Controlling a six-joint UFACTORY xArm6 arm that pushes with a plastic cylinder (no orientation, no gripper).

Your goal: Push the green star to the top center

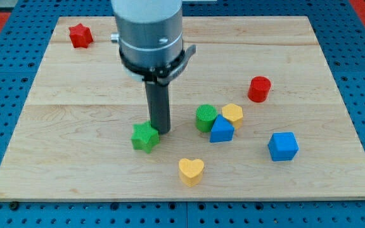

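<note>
The green star (144, 137) lies on the wooden board (75, 95), left of the view's centre and in its lower half. My tip (162, 131) rests on the board right at the star's upper right side, touching or almost touching it. The dark rod rises from there to the grey arm body at the view's top.
A green cylinder (206, 118), a yellow hexagon (232, 114) and a blue block (221, 130) cluster right of the tip. A yellow heart (191, 170) lies below. A blue cube (282, 146), a red cylinder (259, 88) and a red star (80, 35) stand farther off.
</note>
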